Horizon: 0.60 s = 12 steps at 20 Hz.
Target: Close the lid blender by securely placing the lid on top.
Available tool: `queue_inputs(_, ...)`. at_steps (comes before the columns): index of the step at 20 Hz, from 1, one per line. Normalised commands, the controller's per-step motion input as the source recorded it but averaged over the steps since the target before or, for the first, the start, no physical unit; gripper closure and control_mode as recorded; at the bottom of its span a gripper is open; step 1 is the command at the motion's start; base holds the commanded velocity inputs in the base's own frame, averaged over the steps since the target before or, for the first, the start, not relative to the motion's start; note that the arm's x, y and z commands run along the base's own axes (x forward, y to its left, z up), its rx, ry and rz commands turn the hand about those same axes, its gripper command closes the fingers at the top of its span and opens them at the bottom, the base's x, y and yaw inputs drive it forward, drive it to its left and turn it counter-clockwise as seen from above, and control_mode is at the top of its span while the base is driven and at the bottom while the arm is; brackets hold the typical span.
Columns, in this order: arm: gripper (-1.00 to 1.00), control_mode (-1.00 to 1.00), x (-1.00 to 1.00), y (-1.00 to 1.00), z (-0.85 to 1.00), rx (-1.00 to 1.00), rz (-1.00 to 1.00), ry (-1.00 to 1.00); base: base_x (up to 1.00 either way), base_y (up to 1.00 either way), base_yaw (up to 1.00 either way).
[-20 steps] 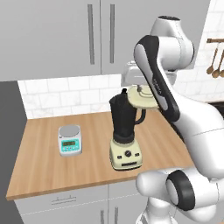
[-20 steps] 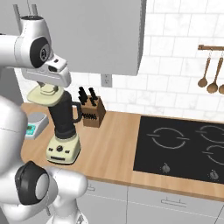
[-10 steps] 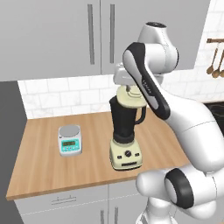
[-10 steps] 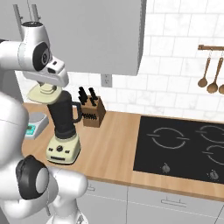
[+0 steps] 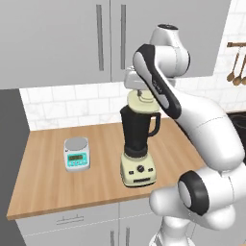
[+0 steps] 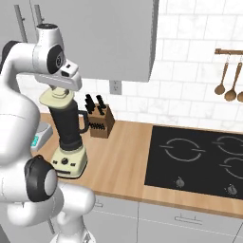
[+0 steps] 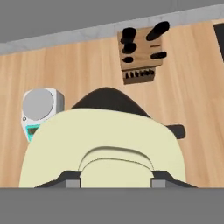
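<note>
Gripper point(image 5: 140, 97) was clamped on the lid point(image 5: 139, 103) by its centre knob, held just above the blender point(image 5: 138, 144) jar mouth – not yet seated. In hand view lid sat a bit off vs jar rim. Risk: if lowered off-centre, lid could catch the rim, sit tilted or slip off – jar might tip too.

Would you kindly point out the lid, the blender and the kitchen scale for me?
lid point(image 5: 140, 102), left base view, its pale rim.
blender point(image 5: 137, 132), left base view, the dark jar wall.
kitchen scale point(image 5: 77, 154), left base view, its teal front.
</note>
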Motion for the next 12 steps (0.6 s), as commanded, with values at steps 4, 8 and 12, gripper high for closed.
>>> queue_inputs(4,1.00,-1.00,0.27,0.00,-0.26,0.00,0.00,0.00,0.00,0.00,0.00)
queue_inputs(8,1.00,-1.00,0.04,0.02,-0.43,0.00,-0.01,0.00,0.00,0.00,0.00)
queue_inputs(12,1.00,-1.00,0.08,0.11,-0.26,0.00,-0.08,0.00,0.00,0.00,0.00)
